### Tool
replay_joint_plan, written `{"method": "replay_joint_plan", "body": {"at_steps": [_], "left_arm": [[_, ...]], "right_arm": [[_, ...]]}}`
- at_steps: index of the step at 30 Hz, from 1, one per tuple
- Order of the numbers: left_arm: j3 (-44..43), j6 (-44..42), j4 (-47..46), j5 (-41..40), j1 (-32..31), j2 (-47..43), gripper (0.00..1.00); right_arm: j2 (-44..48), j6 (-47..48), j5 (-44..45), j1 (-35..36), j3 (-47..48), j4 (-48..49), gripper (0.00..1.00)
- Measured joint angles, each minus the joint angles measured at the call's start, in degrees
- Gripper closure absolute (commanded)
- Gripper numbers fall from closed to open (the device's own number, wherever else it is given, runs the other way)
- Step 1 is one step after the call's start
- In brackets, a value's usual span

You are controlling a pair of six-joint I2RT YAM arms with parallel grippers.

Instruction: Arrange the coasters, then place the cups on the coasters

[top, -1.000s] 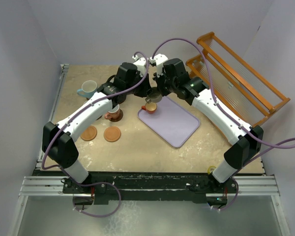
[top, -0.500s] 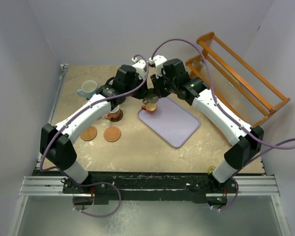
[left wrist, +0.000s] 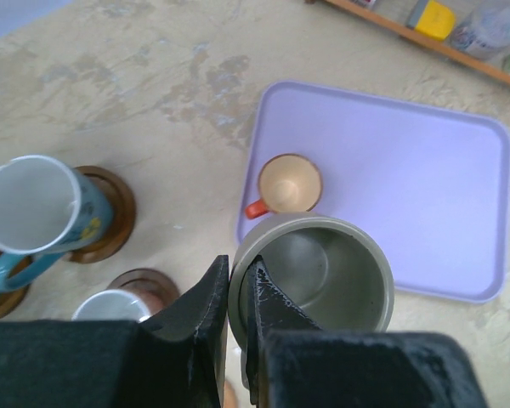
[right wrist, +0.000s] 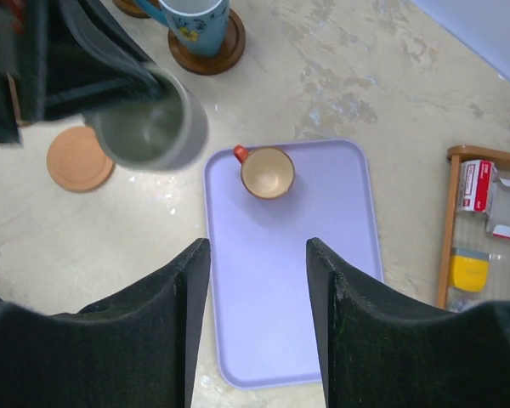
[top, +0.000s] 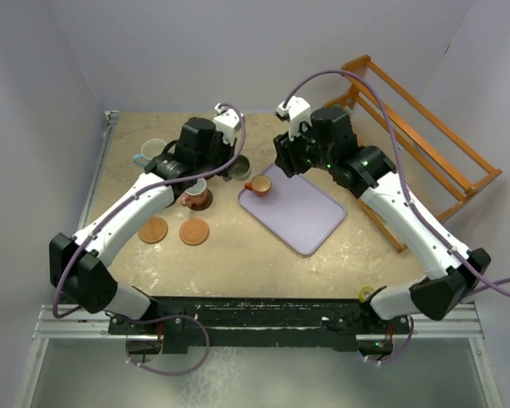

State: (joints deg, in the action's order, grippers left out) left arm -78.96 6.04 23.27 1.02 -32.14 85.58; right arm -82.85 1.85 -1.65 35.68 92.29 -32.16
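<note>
The left gripper (left wrist: 236,293) is pinched narrow on the rim of the grey-olive cup (left wrist: 323,272), one finger inside the wall and one outside. The cup hangs upright from that grip, its mouth facing up, and it looks to be clear of the table (top: 238,255), just left of the tray's far-left corner. The right gripper (right wrist: 257,280) stands partly open with nothing between its fingers (right wrist: 183,297), poised above the lavender tray (right wrist: 323,255). The small orange cup (right wrist: 268,172) sits upright on the far-left corner of that tray, with its handle pointing off to the left (the only cup on the tray). Left of the held cup, a light blue cup (left wrist: 30,208) stands on a dark brown coaster (left wrist: 119,212). Nearer the arms, a pinkish cup (top: 195,191) sits on a coaster of its own. Nearer again, two bare coasters (top: 153,229) (top: 194,231) lie flat side by side on the table, orange-brown and close together but not touching. The tray lies at an angle in the middle of the table, to the right of all the coasters. Beyond it, against the right wall, leans an orange wooden rack (top: 425,127) with a few small packets on its lower shelf, too small to identify.
</note>
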Motion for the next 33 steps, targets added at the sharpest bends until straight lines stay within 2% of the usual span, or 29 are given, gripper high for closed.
{"method": "replay_joint_plan", "body": {"at_steps": [6, 12, 18, 22, 27, 33], "left_arm": [[3.04, -7.41, 3.82, 0.17, 4.17, -7.13, 0.97], [5.16, -12.7, 9.88, 3.28, 11.96, -13.29, 0.97], [10.49, -17.64, 15.8, 4.87, 17.35, -19.32, 0.97], [14.16, -20.98, 18.27, 7.48, 23.8, -21.33, 0.97], [19.89, -26.49, 19.56, 12.09, 33.53, -21.7, 0.97], [24.13, -32.54, 19.8, 17.99, 42.77, -19.32, 0.97]], "right_arm": [[5.95, 2.95, -2.69, -2.86, -6.23, 0.35, 0.33], [10.71, 5.05, -7.63, -9.73, -12.76, 0.24, 0.25], [16.17, 7.78, -9.53, -12.72, -19.45, -2.23, 0.23], [19.56, 9.53, -10.73, -12.72, -22.51, -3.89, 0.22], [22.51, 10.49, -12.22, -13.18, -26.73, -4.04, 0.22], [21.97, 10.95, -13.38, -13.75, -28.55, -3.96, 0.22]]}}
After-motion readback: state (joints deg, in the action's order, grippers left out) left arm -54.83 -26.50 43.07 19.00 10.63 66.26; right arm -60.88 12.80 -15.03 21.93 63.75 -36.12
